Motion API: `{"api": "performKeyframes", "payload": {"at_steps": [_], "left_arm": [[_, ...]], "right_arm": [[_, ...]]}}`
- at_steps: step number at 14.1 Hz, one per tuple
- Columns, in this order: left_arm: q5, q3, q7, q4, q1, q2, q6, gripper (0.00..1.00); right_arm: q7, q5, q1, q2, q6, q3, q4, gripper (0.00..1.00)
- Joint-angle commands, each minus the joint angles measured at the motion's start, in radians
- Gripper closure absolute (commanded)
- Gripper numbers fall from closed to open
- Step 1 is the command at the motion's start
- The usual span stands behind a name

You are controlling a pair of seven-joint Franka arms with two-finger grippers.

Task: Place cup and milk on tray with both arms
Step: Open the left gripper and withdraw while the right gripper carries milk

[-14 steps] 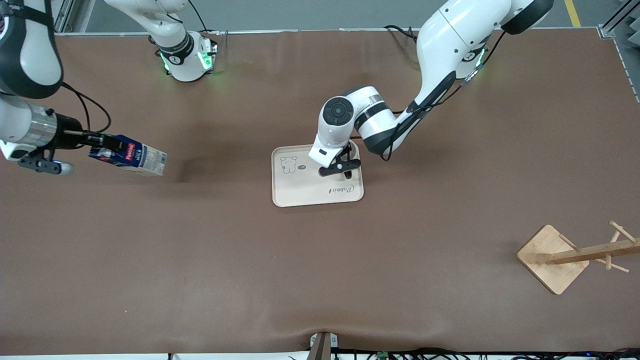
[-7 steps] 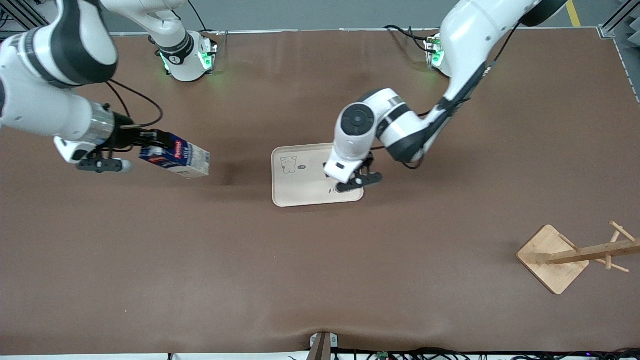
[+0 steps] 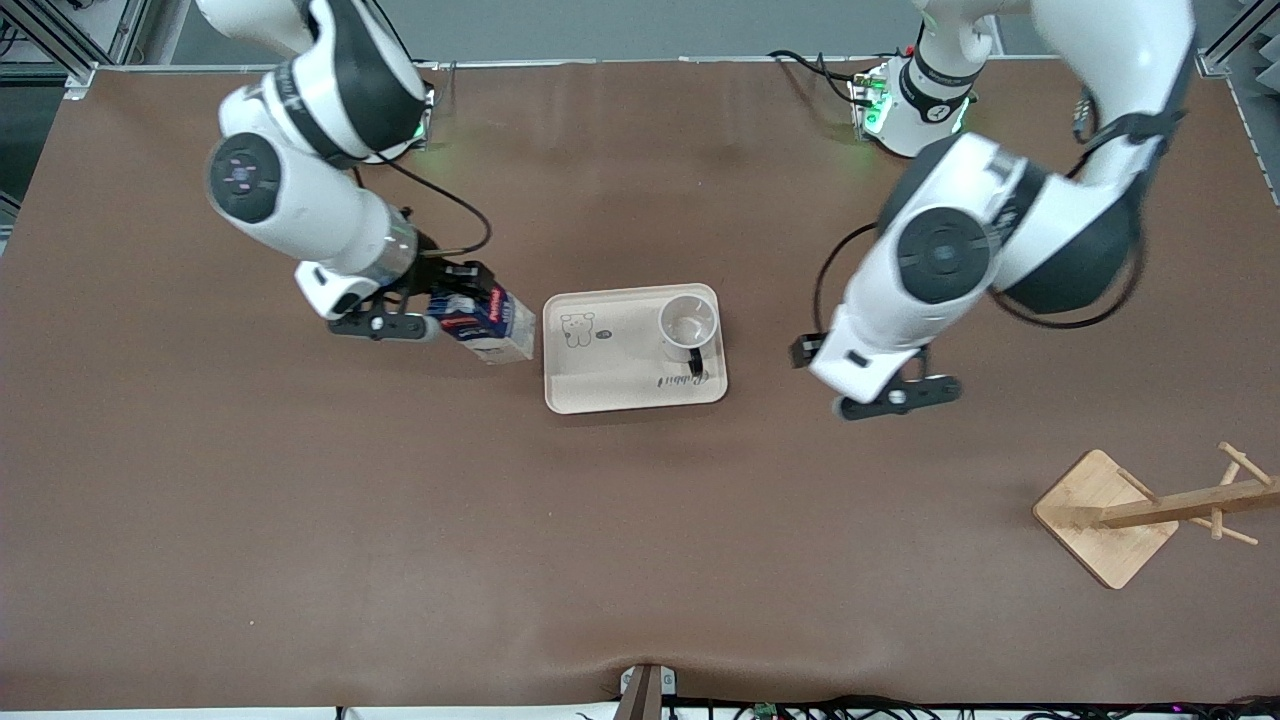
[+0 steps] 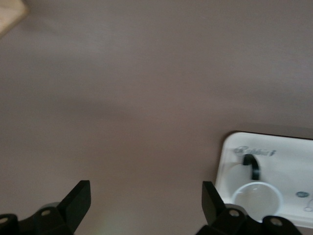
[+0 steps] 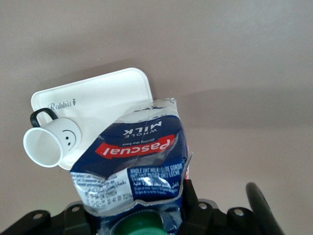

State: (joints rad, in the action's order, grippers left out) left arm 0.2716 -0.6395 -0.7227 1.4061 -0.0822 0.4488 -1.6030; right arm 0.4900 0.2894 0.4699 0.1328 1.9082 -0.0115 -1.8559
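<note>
The cream tray (image 3: 610, 375) lies mid-table. The white cup (image 3: 688, 323) stands upright on it, at the tray's end toward the left arm, with its black handle (image 4: 251, 165) free. My left gripper (image 3: 893, 393) hangs open over bare table, off the tray toward the left arm's end, and nothing lies between its fingers (image 4: 78, 199). My right gripper (image 5: 137, 218) is shut on the cap end of the dark-blue milk (image 3: 487, 325), which it holds tilted just beside the tray's edge toward the right arm's end. The right wrist view shows the milk (image 5: 139, 156), its green cap (image 5: 142, 227), the cup (image 5: 49, 142) and the tray (image 5: 107, 93).
A wooden rack (image 3: 1105, 515) with pegs stands near the left arm's end of the table, nearer to the front camera than the tray. Brown table cloth (image 3: 400, 520) surrounds everything.
The left gripper opened, let go of the cup on the tray, and swung off toward the left arm's end. The right arm carried the milk across to the tray's edge.
</note>
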Motion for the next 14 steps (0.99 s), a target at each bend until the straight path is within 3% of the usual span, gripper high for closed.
{"api": "performKeyframes", "payload": {"at_steps": [1, 3, 5, 7, 8, 9, 11, 13, 14], "left_arm": [[-0.008, -0.008, 0.063, 0.008, -0.085, -0.086, 0.049, 0.0], [0.017, 0.0, 0.103, -0.041, -0.111, -0.127, 0.054, 0.0], [0.012, -0.009, 0.12, -0.05, -0.203, -0.153, 0.078, 0.0], [0.011, -0.003, 0.179, -0.05, -0.225, -0.205, 0.078, 0.0], [0.009, -0.008, 0.215, -0.047, -0.243, -0.231, 0.078, 0.0], [0.009, -0.009, 0.238, -0.045, -0.254, -0.269, 0.078, 0.0], [-0.018, 0.004, 0.297, -0.029, -0.255, -0.326, 0.078, 0.0], [-0.156, 0.155, 0.403, -0.012, -0.222, -0.364, 0.077, 0.0], [-0.204, 0.243, 0.457, -0.01, -0.173, -0.377, 0.075, 0.0]], "right_arm": [[0.033, 0.004, 0.042, 0.069, 0.003, -0.015, 0.06, 1.0], [0.109, 0.001, 0.105, 0.105, 0.066, -0.015, 0.067, 1.0], [0.2, -0.009, 0.143, 0.131, 0.089, -0.016, 0.06, 1.0], [0.211, -0.013, 0.15, 0.155, 0.089, -0.016, 0.057, 1.0], [0.223, -0.013, 0.16, 0.157, 0.091, -0.016, 0.053, 0.99], [0.263, -0.013, 0.174, 0.165, 0.095, -0.016, 0.053, 0.92], [0.32, -0.015, 0.208, 0.194, 0.158, -0.016, 0.052, 0.92], [0.306, -0.035, 0.213, 0.228, 0.193, -0.018, 0.049, 0.91], [0.305, -0.079, 0.21, 0.232, 0.199, -0.018, 0.049, 0.84]]}}
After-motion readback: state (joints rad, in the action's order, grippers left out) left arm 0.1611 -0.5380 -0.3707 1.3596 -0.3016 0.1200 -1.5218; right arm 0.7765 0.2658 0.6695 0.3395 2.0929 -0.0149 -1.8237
